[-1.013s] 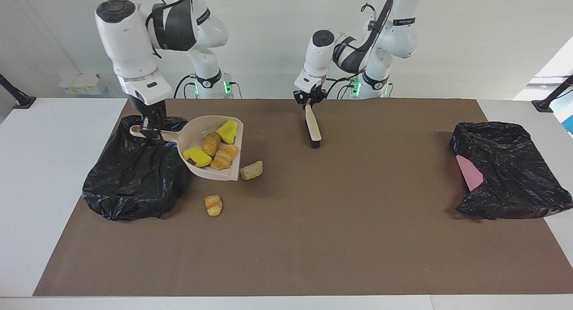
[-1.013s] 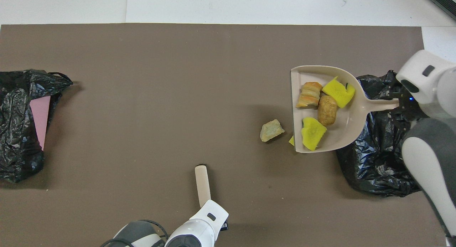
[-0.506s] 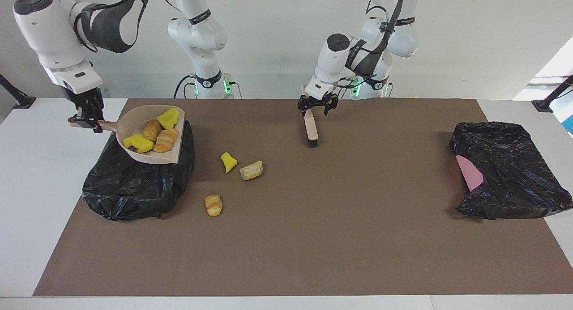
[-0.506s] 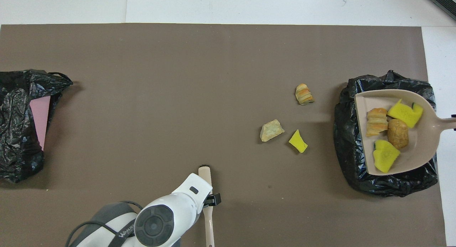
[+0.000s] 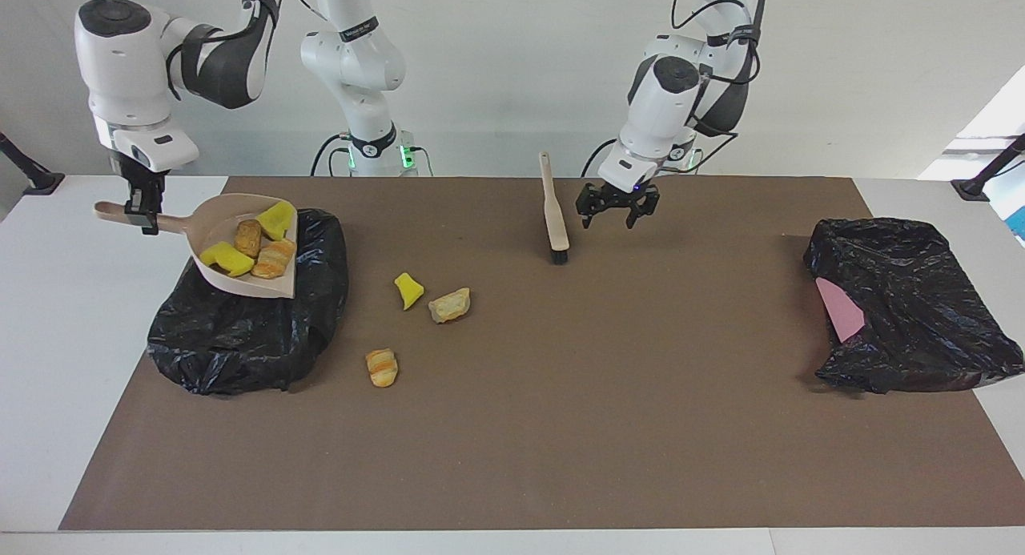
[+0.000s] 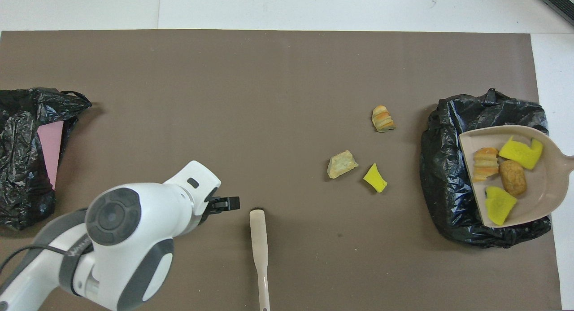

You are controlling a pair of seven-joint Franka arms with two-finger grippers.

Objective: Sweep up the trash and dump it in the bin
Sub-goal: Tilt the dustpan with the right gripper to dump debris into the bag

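Brush (image 5: 554, 211) just released by spread-fingered left gripper (image 5: 617, 207); loaded dustpan (image 5: 244, 247), clamped in right gripper (image 5: 146, 212), raised over bin bag (image 5: 240, 331), ready for dumping.

You have a white table (image 5: 48, 315) covered across most of its top by a brown mat (image 5: 560, 427). A plain pale wall (image 5: 496, 74) stands at the robots' end. Daylight enters from a bright opening (image 5: 997, 118) at the left arm's end. Black clamp mounts (image 5: 32, 174) sit at both table ends.
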